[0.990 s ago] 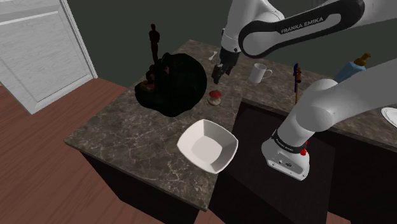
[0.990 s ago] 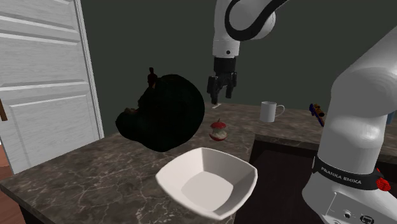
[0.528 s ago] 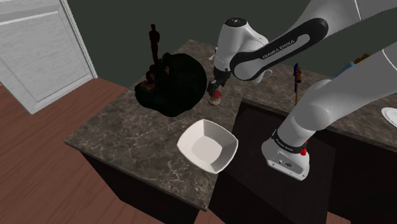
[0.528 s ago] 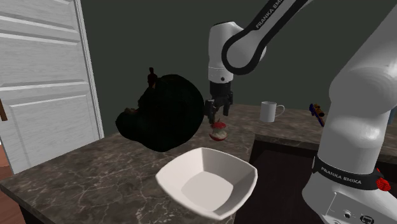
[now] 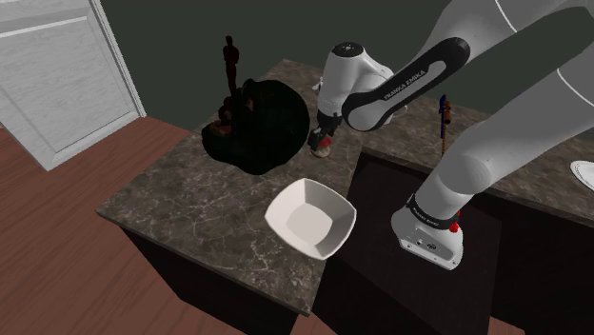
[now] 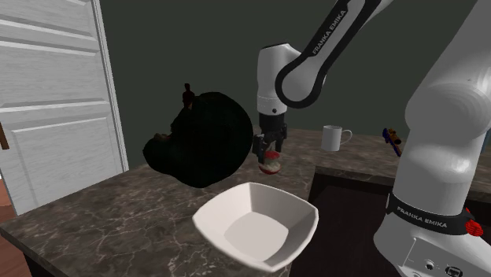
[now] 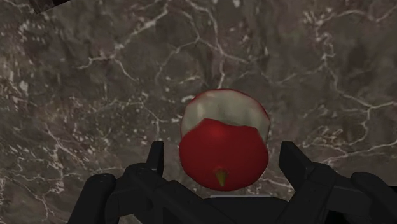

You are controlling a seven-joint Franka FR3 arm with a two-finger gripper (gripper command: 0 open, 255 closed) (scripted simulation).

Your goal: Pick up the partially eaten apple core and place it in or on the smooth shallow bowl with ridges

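Red skin and pale bitten flesh mark the apple core [image 7: 226,127] you are after. It stands upright on the dark marbled counter [image 5: 190,200], beyond the far rim of the white bowl [image 5: 309,221] and apart from it.

In the second exterior view you see the core [image 6: 271,163] just past the bowl [image 6: 256,224], which sits nearer the camera with nothing in it. The bowl is squarish with rounded corners and a smooth inside.

The black gripper [image 7: 222,159] is down over the core, pointing at the counter [image 7: 95,76]. From the wrist camera its two fingers [image 7: 156,153] stand apart, one on each side of the core. A strip of marble shows between each finger and the red skin, so you have no hold on it. In the shoulder view the gripper [image 5: 322,143] covers most of the core [image 5: 325,148], beyond the bowl from the counter's front edge.

Farther from the bowl than the core, and off to the second exterior view's left, a large black shape [image 6: 201,142] rests on the counter [image 6: 118,212]. A white mug [image 6: 334,138] stands beyond the bowl on that view's right, well apart from it.
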